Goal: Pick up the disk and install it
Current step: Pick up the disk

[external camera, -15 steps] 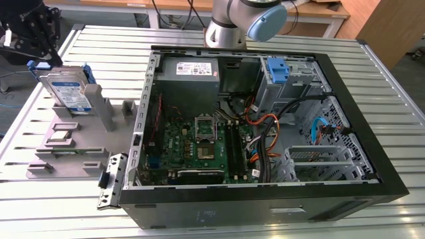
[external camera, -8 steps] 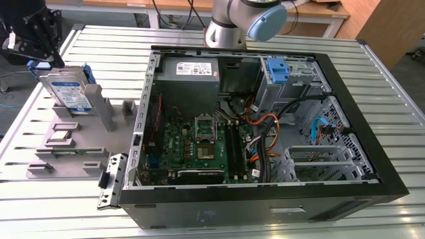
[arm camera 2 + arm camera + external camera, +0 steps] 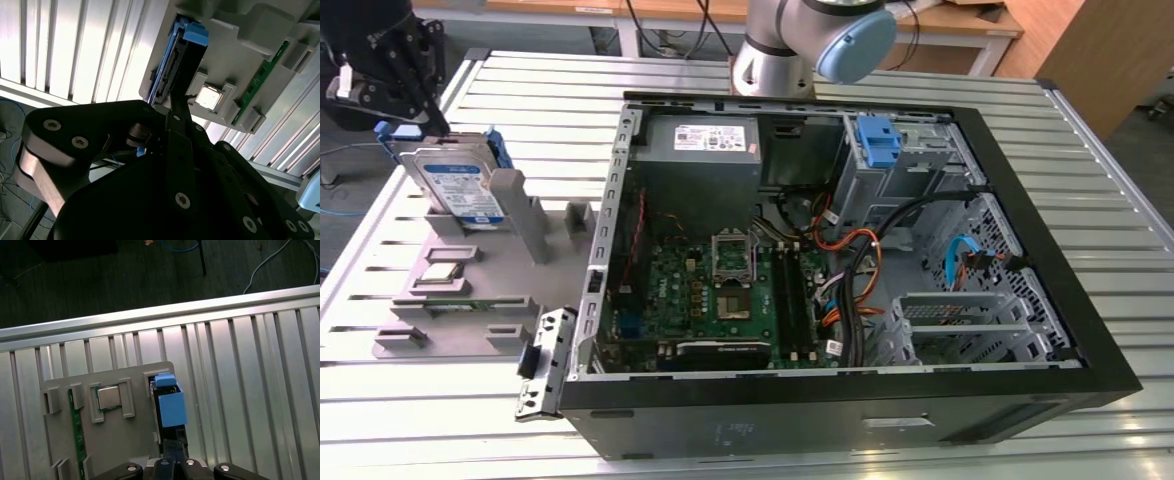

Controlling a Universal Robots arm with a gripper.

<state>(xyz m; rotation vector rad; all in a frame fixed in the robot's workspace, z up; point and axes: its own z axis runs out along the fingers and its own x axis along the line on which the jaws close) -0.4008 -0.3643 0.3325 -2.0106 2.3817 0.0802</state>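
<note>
The disk [image 3: 458, 185] stands on edge in a slot of the grey parts holder [image 3: 480, 290] at the exterior view's left, its blue-and-white label facing the camera and blue carrier tabs at its ends. My black gripper [image 3: 427, 118] hangs just above the middle of the disk's top edge. In the second wrist view the gripper [image 3: 178, 102] narrows to one thin tip beside the disk's connector edge [image 3: 167, 70]. In the first wrist view the gripper [image 3: 172, 450] sits over the disk [image 3: 170, 407]. It looks shut; whether it touches the disk I cannot tell.
An open computer case [image 3: 1067, 330] lies at centre, with motherboard [image 3: 720, 290], cables and a grey drive cage carrying a blue bracket [image 3: 878, 140]. The holder also carries a processor chip [image 3: 209, 97] and a green memory stick [image 3: 260, 80]. Everything rests on a ribbed aluminium table [image 3: 1121, 170].
</note>
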